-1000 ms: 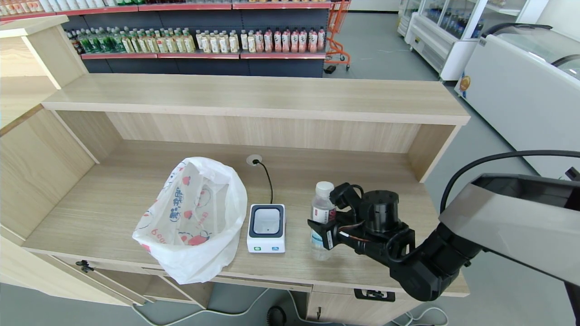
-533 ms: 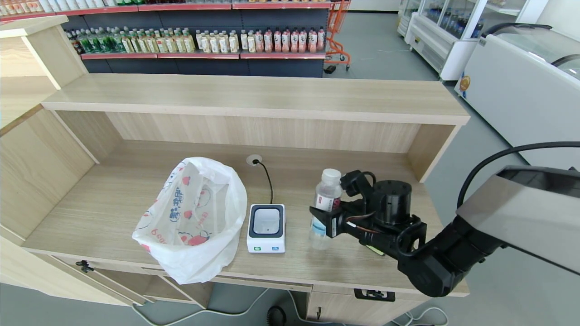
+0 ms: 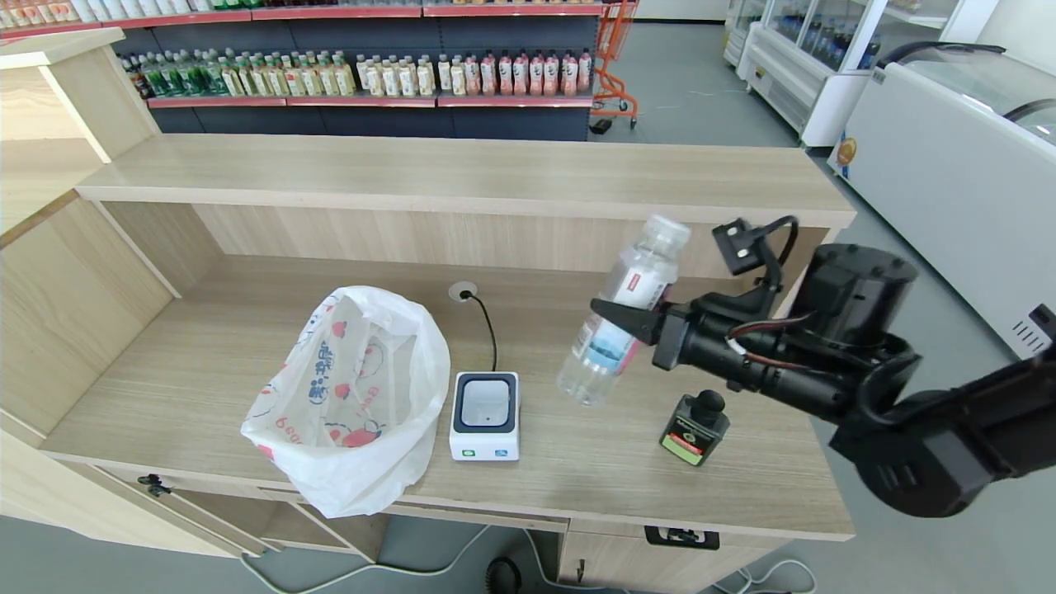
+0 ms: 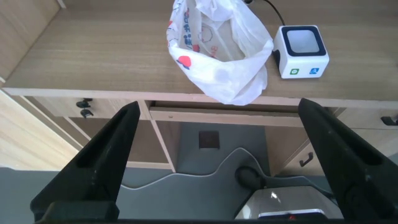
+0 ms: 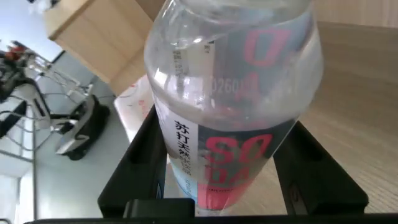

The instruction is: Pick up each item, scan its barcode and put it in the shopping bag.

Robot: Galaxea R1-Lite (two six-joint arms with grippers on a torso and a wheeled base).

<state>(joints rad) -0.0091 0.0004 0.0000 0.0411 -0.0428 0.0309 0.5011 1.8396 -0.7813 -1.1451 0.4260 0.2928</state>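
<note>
Clear water bottle, gripped by right claw, now lifted off desk, tilted; next: barcode toward scanner. Left claw wide, idle.

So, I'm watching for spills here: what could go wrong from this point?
1. The water bottle hangs tilted in the right arm's fingers, clear of the counter; it could slip.
2. A small dark bottle stands on the counter below that arm; a low sweep toward the scanner might topple it.
</note>
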